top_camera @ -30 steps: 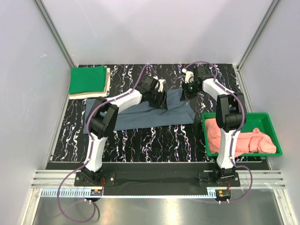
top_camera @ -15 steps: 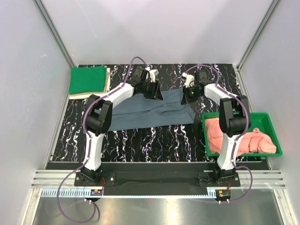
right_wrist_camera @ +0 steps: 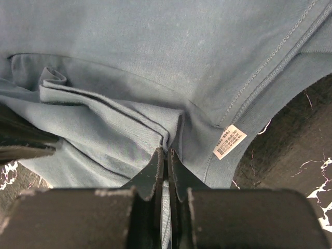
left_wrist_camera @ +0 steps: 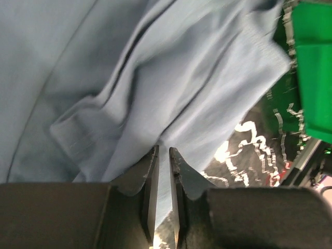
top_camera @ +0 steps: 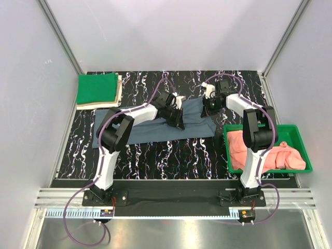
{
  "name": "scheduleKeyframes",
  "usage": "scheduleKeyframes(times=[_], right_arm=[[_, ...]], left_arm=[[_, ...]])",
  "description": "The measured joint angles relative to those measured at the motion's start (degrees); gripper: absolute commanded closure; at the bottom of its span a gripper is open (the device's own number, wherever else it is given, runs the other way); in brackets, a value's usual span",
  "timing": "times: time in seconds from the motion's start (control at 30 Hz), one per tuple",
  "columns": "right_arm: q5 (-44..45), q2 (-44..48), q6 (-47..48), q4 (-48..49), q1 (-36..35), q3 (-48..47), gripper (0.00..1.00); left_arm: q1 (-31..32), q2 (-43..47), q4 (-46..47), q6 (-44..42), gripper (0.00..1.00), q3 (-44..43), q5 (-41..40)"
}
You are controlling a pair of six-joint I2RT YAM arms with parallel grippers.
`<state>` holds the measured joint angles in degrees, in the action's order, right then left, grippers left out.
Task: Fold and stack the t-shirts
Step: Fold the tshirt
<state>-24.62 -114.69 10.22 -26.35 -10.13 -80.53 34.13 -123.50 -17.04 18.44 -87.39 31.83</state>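
Observation:
A slate blue-grey t-shirt (top_camera: 155,130) lies spread on the black marbled mat, its right part bunched into folds. My left gripper (top_camera: 177,118) is down on the shirt's middle. In the left wrist view its jaws (left_wrist_camera: 162,150) stand close together with blue cloth (left_wrist_camera: 197,78) running between them. My right gripper (top_camera: 207,107) is at the shirt's back right corner. In the right wrist view it (right_wrist_camera: 166,151) is shut on a ridge of the cloth (right_wrist_camera: 155,41), beside the white care label (right_wrist_camera: 229,141).
A folded bright green t-shirt (top_camera: 97,88) lies on a beige one (top_camera: 119,91) at the back left corner. A green plastic tray (top_camera: 259,126) at the right holds salmon-pink t-shirts (top_camera: 264,151). The tray's edge (left_wrist_camera: 314,78) shows in the left wrist view.
My left gripper swung to the shirt's back edge, then came forward and right onto its middle while its jaws narrowed onto the cloth. The right gripper stayed shut and hardly moved.

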Motion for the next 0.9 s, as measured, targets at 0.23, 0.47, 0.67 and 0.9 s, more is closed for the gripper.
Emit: scheduleKeyframes(times=[0.23, 0.47, 0.67, 0.9], right_arm=[[0.0, 0.0, 0.2, 0.1, 0.0, 0.2, 1.0], [-0.1, 0.2, 1.0, 0.1, 0.0, 1.5, 1.0], [0.0, 0.3, 1.4, 0.2, 0.0, 1.5, 1.0], [0.1, 0.3, 1.5, 0.1, 0.0, 1.5, 1.0]], left_arm=[[-0.5, 0.4, 0.0, 0.4, 0.76, 1.6, -0.7], [-1.4, 3.9, -4.8, -0.1, 0.82, -3.9, -3.4], [-2.6, 3.1, -5.4, -1.7, 0.9, -9.7, -6.2], [-1.0, 0.5, -5.6, -2.0, 0.93, -4.5, -8.5]])
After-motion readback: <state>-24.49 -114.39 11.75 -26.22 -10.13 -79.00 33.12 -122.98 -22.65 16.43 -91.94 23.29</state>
